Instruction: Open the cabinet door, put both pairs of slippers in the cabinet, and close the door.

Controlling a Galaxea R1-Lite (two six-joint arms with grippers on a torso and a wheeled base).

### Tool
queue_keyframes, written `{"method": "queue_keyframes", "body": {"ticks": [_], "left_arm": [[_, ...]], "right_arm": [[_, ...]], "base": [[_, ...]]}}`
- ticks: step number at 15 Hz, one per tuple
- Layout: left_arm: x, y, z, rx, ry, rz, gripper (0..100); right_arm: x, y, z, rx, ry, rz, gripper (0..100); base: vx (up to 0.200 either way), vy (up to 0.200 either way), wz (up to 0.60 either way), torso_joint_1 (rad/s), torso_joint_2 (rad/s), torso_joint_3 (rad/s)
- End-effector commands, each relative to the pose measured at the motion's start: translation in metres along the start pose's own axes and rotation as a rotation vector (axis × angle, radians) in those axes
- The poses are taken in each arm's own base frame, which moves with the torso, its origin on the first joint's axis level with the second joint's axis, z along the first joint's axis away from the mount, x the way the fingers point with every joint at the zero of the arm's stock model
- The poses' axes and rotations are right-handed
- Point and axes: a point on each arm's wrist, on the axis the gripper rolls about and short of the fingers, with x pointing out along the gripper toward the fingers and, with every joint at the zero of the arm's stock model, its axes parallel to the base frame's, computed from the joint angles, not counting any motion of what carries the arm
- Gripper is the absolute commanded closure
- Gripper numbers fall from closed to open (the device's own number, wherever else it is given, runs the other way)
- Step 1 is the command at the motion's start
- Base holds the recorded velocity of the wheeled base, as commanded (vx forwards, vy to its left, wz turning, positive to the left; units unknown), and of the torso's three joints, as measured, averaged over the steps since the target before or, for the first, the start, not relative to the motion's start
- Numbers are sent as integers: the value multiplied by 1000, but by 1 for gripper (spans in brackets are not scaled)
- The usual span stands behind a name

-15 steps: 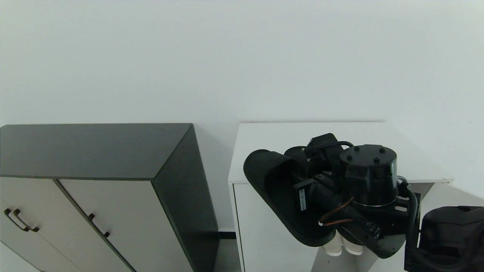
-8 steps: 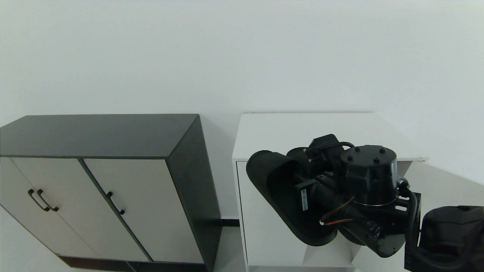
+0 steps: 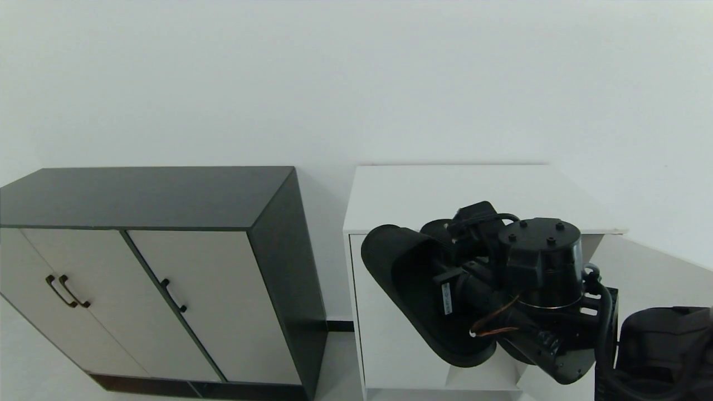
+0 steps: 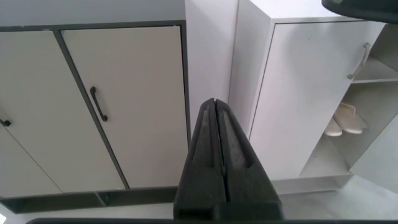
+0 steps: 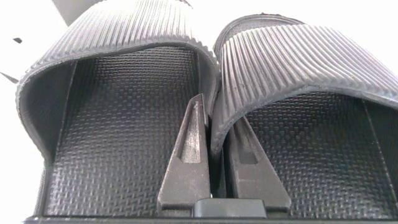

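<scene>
Jaws on my right gripper (image 5: 214,118) pinch black slippers (image 5: 124,130); left gripper (image 4: 215,106) closed, empty. White cabinet (image 4: 298,99) holds white slippers (image 4: 345,119), dark cabinet (image 3: 145,195) beside.

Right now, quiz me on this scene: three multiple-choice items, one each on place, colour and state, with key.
1. The white slippers lie:
A. on the floor
B. inside the white cabinet
C. on top of it

2. The slippers in the right gripper are:
A. black
B. white
C. red

3. The left gripper is:
A. wide open
B. shut and empty
C. shut on a slipper

Key:
1 B, they show in its open compartment.
2 A, the black slippers are pinched by their inner walls.
3 B, its fingers meet with nothing between them.
</scene>
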Motion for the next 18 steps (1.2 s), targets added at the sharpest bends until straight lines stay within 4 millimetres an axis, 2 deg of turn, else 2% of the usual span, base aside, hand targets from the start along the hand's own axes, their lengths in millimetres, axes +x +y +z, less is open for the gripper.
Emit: {"method": "queue_keyframes", "body": {"ticks": [1,3,8,10,12,18], "left_arm": [[0,0,0,0,0,-1,100],[0,0,0,0,2,3,100],[0,1,0,-5,1,26,100],[0,1,0,-3,1,23,100],[0,0,0,-3,1,18,100],[0,1,0,-5,1,24,100]], "right_arm": [[1,0,-1,-2,3,0,100],[1,0,-1,-1,3,-2,100],[-3,-1,-3,-3,8,4,100],[-15,-4,-3,-3,-1,15,100],[-37,-15,-8,-3,4,39,100],[-42,-14,-9,-6,5,89,100]], "base": [[0,0,0,0,0,0],[0,0,0,0,0,0],[0,-200,0,4,4,0],[0,-200,0,5,-2,5],[0,-200,0,0,2,2],[0,-200,0,1,4,6]]}}
